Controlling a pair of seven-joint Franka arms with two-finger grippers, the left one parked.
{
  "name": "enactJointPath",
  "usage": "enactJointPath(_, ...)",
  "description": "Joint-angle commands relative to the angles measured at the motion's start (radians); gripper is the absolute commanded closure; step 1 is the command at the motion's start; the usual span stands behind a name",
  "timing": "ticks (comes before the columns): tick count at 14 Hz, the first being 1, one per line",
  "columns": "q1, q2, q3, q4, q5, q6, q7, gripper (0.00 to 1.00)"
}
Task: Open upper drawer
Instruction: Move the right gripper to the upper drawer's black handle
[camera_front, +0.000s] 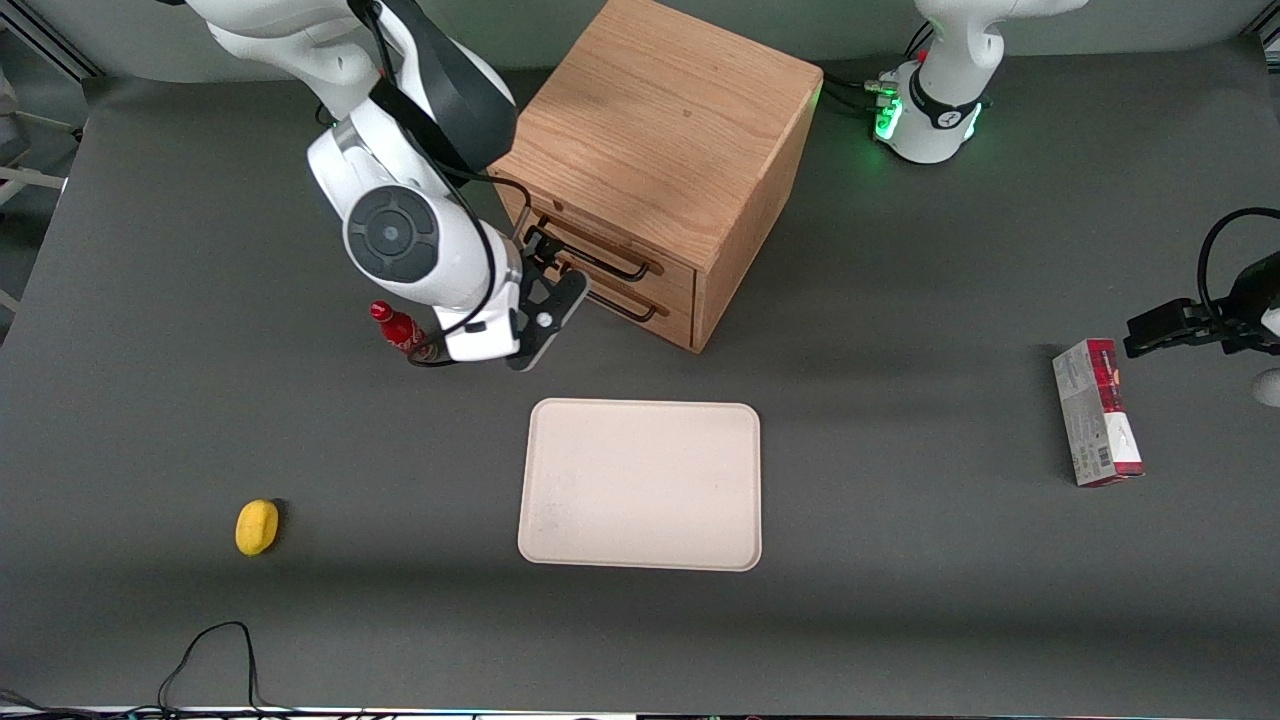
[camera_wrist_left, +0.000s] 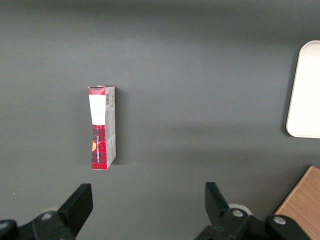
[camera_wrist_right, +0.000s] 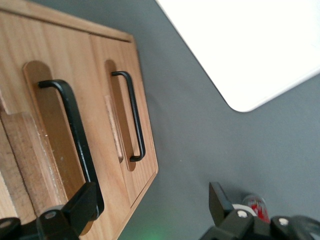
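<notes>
Black tool (camera_wrist_right: 150, 210) agape beside upper drawer (camera_wrist_right: 50, 150) handle (camera_wrist_right: 75, 135)

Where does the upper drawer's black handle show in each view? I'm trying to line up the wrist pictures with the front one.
Front view: the upper drawer's handle runs across the cabinet's face, above the lower handle, with the gripper at it.
Right wrist view: the thicker black bar, one of the fingers beside it.
Left wrist view: not in it.
Shared landmark: the beige tray.
</notes>
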Motion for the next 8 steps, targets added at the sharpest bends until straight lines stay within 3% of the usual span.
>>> enactJointPath(1, 0.025, 0.038, 0.019, 0.037, -0.008, 0.033, -0.123, 0.0)
enactJointPath(8, 0.063, 0.058, 0.019, 0.031, -0.006, 0.052, -0.112, 0.0)
